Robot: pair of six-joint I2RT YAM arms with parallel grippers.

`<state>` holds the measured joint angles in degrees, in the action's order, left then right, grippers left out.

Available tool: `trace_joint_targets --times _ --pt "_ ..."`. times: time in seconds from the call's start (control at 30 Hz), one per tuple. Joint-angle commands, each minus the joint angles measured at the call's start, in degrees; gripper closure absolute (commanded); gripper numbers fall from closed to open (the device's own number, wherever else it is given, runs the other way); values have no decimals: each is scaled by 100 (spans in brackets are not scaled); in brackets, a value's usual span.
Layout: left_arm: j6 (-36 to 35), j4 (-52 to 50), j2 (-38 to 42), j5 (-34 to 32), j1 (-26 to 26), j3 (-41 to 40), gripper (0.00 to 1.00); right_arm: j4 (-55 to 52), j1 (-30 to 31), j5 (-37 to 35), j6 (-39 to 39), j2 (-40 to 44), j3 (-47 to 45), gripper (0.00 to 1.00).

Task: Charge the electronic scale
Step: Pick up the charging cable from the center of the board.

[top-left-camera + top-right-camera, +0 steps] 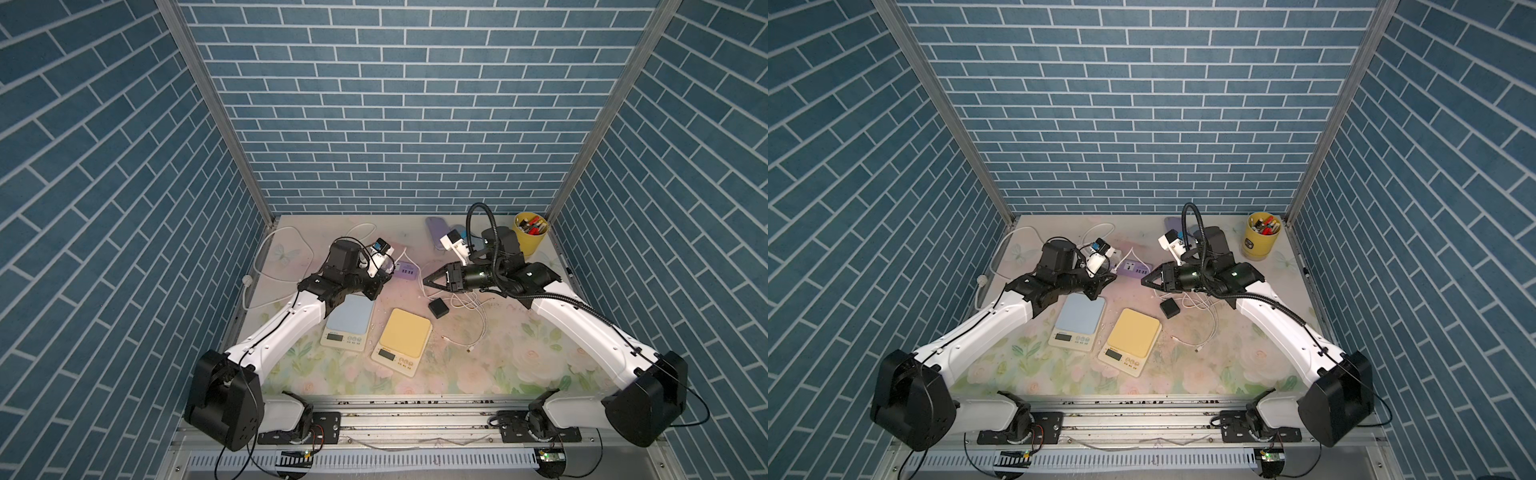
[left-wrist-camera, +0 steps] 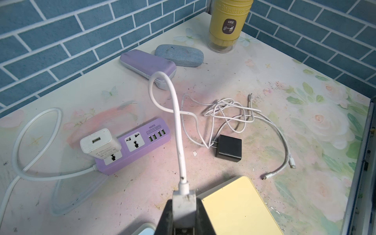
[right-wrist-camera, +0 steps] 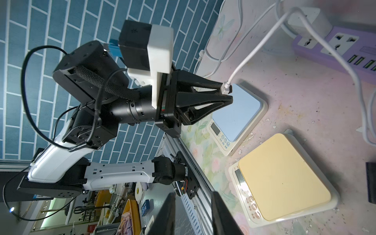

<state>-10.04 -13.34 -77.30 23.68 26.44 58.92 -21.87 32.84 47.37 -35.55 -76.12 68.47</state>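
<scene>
Left gripper (image 2: 184, 204): clamped on the white plug (image 2: 183, 192) of a white cable (image 2: 176, 126); hangs at the far edge of the blue-topped scale (image 1: 350, 315), on the side toward the purple power strip (image 2: 142, 142).
White cable: rises from the plug, loops, drops to the table (image 1: 498, 365) beside the black adapter (image 2: 228, 147).
Right gripper (image 3: 193, 215): fingers apart, nothing between them; points toward the left gripper, above the table, near the black adapter and the tangled thin white cords (image 2: 227, 109).
Blue-topped scale: flat on the table, left of centre, display toward the front edge.
Yellow-topped scale (image 1: 406, 332): just beside it on the right, slightly turned, not touching.
Purple power strip: behind the scales, white charger (image 2: 99, 143) plugged into an end socket.
Far right corner: yellow cup (image 1: 531, 235), small items inside.
By the back wall: purple case (image 2: 146, 63) and grey-blue case (image 2: 179, 55), side by side.
</scene>
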Motion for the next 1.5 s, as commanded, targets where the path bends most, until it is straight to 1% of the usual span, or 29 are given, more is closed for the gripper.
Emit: trace_joint_targets --times 0.0,0.1,0.17,0.23,0.27,0.3,0.33,0.37,0.4,0.43,0.47,0.5,0.53,0.57,0.6,0.7,0.83,0.9,1.0,1.1,1.27,1.47 --pt "-91 -307 -182 68 193 424 87 -42 123 13 107 -193 -229 69" --pt "-229 -689 -222 135 233 721 87 -42 526 13 107 -428 -142 69" --pt "-473 -1045 -154 86 235 955 87 -42 565 13 107 -416 -139 69" --pt "-750 -1449 -91 -60 223 1207 87 -42 496 13 107 -178 -235 69" --pt "-893 -1616 -67 -145 209 1302 87 -42 353 13 1831 -1 -288 69" --pt "-1006 -1714 -38 -196 177 1371 87 228 89 13 -95 161 -390 69" --pt "-1078 -1728 -19 -197 138 1375 87 -665 -208 -3919 -252 324 -500 34" --pt "-1134 -1690 -3 -124 69 1340 87 -659 -559 -5226 -376 469 -633 14" --pt "-1150 -1604 19 -46 4 1248 87 -620 -823 -5043 -418 584 -770 16" --pt "-1154 -1492 39 18 -51 1137 87 -608 -923 -5028 -390 645 -814 19" --pt "-1147 -1312 73 94 -91 978 88 -597 -927 -5023 -306 674 -826 27" --pt "-1085 -1067 104 174 -133 790 88 -535 -898 -4878 -268 657 -843 39" --pt "-938 -864 127 284 -187 644 88 -437 -853 -4710 -286 607 -870 47" --pt "-816 -778 123 437 -232 617 88 -303 -759 -4581 -311 511 -906 51" --pt "-806 -802 93 538 -252 661 88 -238 -645 -4545 -339 399 -905 52" --pt "-842 -939 33 527 -279 761 88 -29 -362 -4446 -391 119 -822 51" --pt "-859 -883 78 564 -282 675 88 528 28 -3993 -408 -129 -618 37" --pt "-892 -885 66 593 -281 663 88 715 245 -3681 -458 -338 -411 33" --pt "-990 -1006 -5 709 -288 717 88 1000 437 -3236 -621 -558 -225 32" --pt "-1084 -1086 -40 818 -286 727 88 1273 498 -2776 -705 -705 -129 33" --pt "-1156 -1168 -153 1124 -266 787 88 1398 543 -2190 -734 -1031 212 33" --pt "-1210 -1337 -225 1182 -243 885 88 1466 679 -1749 -700 -1426 631 33"
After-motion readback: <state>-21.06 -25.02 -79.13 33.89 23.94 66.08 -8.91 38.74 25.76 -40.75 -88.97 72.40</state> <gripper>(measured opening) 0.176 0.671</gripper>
